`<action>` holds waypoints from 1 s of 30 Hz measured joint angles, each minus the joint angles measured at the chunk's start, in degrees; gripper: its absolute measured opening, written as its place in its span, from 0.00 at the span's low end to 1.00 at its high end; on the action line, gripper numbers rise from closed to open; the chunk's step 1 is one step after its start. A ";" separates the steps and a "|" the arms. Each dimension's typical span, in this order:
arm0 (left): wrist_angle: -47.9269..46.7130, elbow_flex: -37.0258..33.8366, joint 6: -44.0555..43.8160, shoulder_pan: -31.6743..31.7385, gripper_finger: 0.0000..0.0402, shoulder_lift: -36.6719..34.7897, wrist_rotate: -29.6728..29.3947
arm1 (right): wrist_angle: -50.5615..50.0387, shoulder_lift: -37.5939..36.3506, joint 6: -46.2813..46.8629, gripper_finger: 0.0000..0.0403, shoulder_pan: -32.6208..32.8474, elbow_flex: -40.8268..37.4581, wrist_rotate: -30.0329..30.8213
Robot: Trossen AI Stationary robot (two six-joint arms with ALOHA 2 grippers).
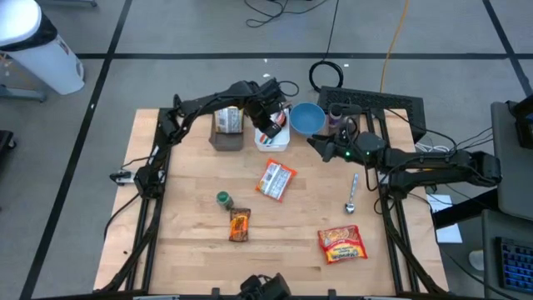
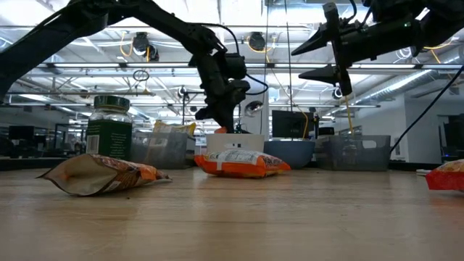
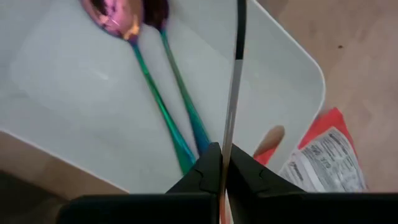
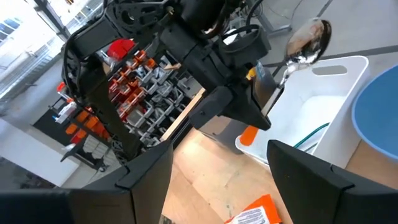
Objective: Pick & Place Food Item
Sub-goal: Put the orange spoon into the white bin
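2 spoons (image 3: 163, 99) already lie in the tray (image 3: 292, 74), so the left end effector (image 3: 222, 177), clamped on a third spoon (image 3: 233, 93), should lower before releasing, while the right end effector (image 4: 217, 168) waits open nearby.

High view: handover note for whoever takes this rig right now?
Left gripper: shut on a silver spoon, held above the white bin at the table's far edge.
Right gripper: open, empty, raised near the blue bowl.
Done: an iridescent spoon lies in the bin.
Left: held spoon not yet released; another spoon, the red-and-white packet, orange packet, noodle packet and jar lie on the table, none in the bin.
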 joint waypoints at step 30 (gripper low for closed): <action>-2.68 -0.04 -1.50 4.79 0.02 4.44 3.56 | -1.94 0.00 0.63 0.63 1.20 0.00 3.84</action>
